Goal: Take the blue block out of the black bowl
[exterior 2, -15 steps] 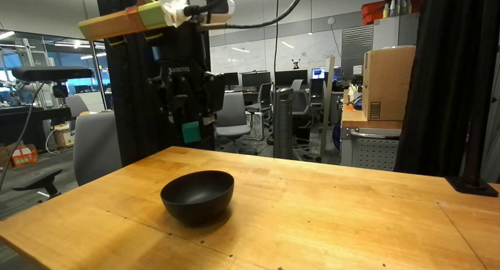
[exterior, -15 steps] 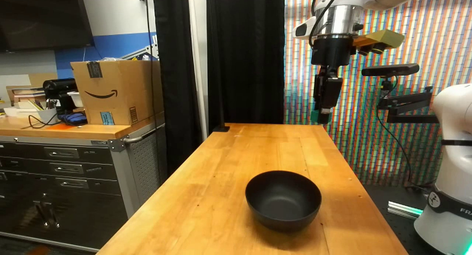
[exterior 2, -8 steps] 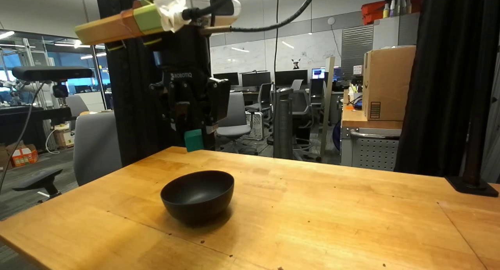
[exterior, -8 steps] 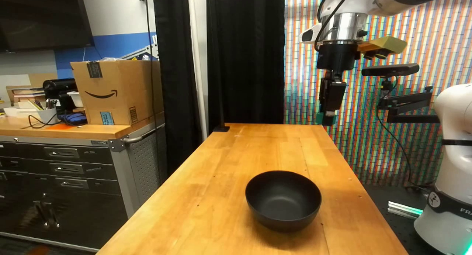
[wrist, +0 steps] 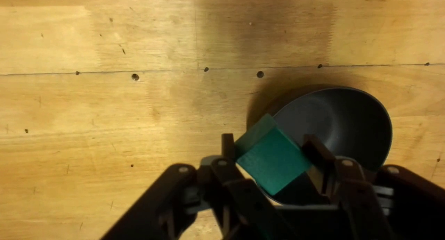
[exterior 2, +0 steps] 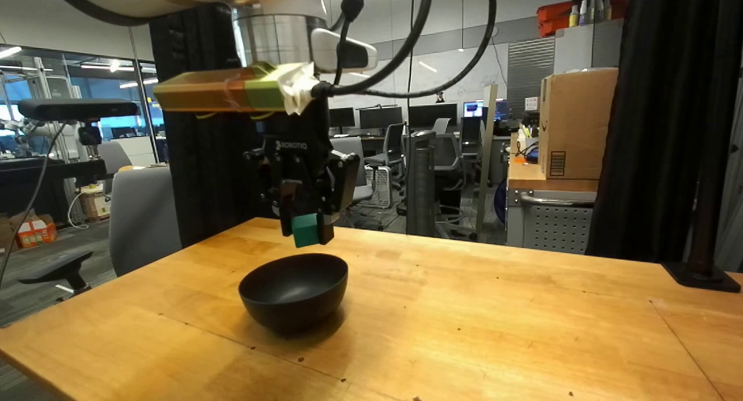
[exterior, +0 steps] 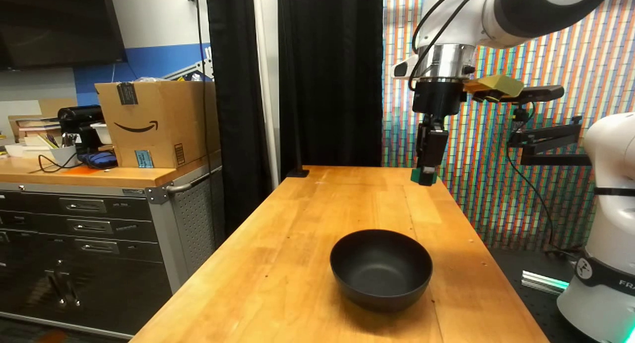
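The teal blue block [exterior 2: 305, 230] is held between the fingertips of my gripper [exterior 2: 306, 227]. The wrist view shows the block [wrist: 273, 160] turned cornerwise between the two fingers [wrist: 268, 141]. In an exterior view only a sliver of the block [exterior: 415, 175] shows beside my gripper [exterior: 425, 178]. The black bowl [exterior 2: 293, 299] stands upright on the table and looks empty inside, also in an exterior view [exterior: 381, 271]. The block is in the air, higher than the bowl's rim. In the wrist view the block overlaps the left part of the bowl [wrist: 361, 125].
The wooden table [exterior: 297, 263] bears the bowl. A black pole base [exterior 2: 700, 276] stands at a table corner. Black curtains [exterior: 332, 85] hang behind the table. A camera on a stand [exterior: 531, 93] is near the arm. A workbench with a cardboard box [exterior: 154, 124] stands apart.
My gripper has come down with the block still in it, nearer to the height of the bowl. In an exterior view it has also shifted right. The bowl has not moved.
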`<state>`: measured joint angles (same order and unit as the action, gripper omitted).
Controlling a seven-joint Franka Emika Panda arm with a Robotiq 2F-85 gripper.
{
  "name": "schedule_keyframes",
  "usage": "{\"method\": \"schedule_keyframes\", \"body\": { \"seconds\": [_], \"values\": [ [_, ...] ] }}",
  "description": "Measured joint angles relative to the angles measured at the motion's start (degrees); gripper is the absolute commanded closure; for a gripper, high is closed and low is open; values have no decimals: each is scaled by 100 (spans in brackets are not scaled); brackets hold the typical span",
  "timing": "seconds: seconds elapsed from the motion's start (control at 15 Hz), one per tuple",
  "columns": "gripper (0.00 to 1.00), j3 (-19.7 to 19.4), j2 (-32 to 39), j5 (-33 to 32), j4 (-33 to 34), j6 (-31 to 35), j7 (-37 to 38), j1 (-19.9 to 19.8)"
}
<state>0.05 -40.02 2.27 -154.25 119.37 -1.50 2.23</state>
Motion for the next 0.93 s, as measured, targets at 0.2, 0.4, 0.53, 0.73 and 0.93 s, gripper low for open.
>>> {"method": "schedule_keyframes", "body": {
  "seconds": [0.2,0.4,0.53,0.73,0.93],
  "values": [
    [73,-276,200,22,0,236,-282,-6],
    [73,-634,376,22,-3,400,-642,-57],
    [73,-875,527,22,-4,509,-893,-130],
    [73,-1156,806,22,6,695,-1205,-235],
    [73,-1318,1128,23,52,853,-1423,-299]
  ]
}}
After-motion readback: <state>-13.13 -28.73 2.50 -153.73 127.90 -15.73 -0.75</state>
